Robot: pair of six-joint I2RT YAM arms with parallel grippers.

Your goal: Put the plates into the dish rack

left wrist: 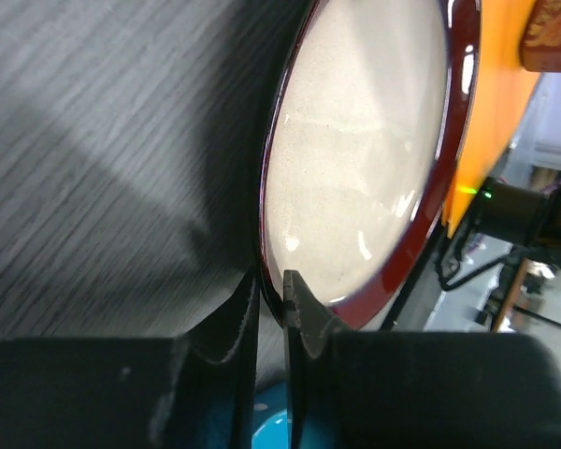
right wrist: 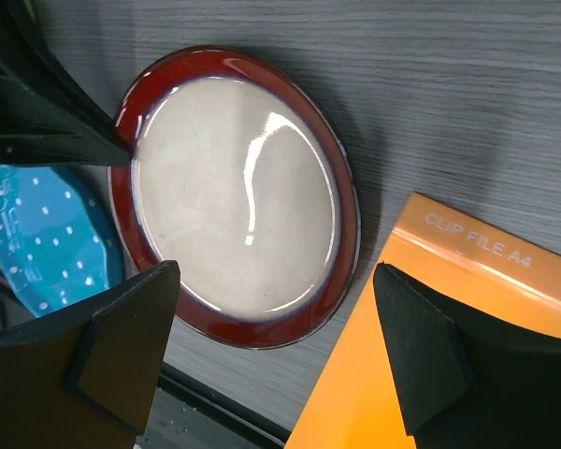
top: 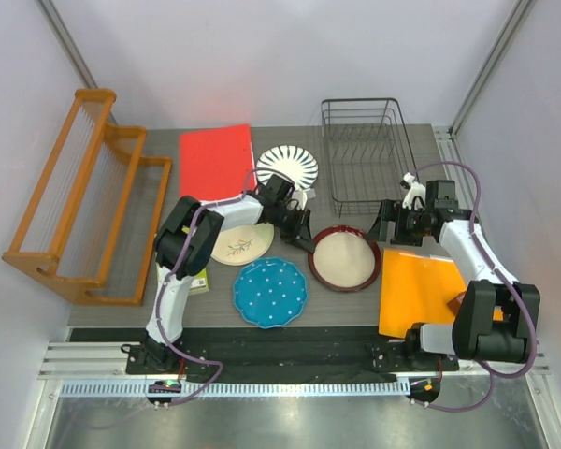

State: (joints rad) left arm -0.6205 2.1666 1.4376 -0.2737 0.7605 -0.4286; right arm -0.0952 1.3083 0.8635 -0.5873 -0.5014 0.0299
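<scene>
Red-rimmed plate (left wrist: 355, 159), rim pinched in left tool (left wrist: 271, 290)

Left arm (top: 165, 297) rises from its base, bends sharply at the elbow and reaches rightward. The wrist angles the left gripper (top: 302, 232) down and to the right, its fingers (left wrist: 304, 313) drawn to a narrow slit, pinching the rim of the dark-red-rimmed plate (left wrist: 355, 168). Right arm (top: 474, 251) folds at a low elbow and extends away from its base. The right gripper (top: 385, 224) points leftward, its fingers (right wrist: 122, 346) spread wide and holding nothing.
</scene>
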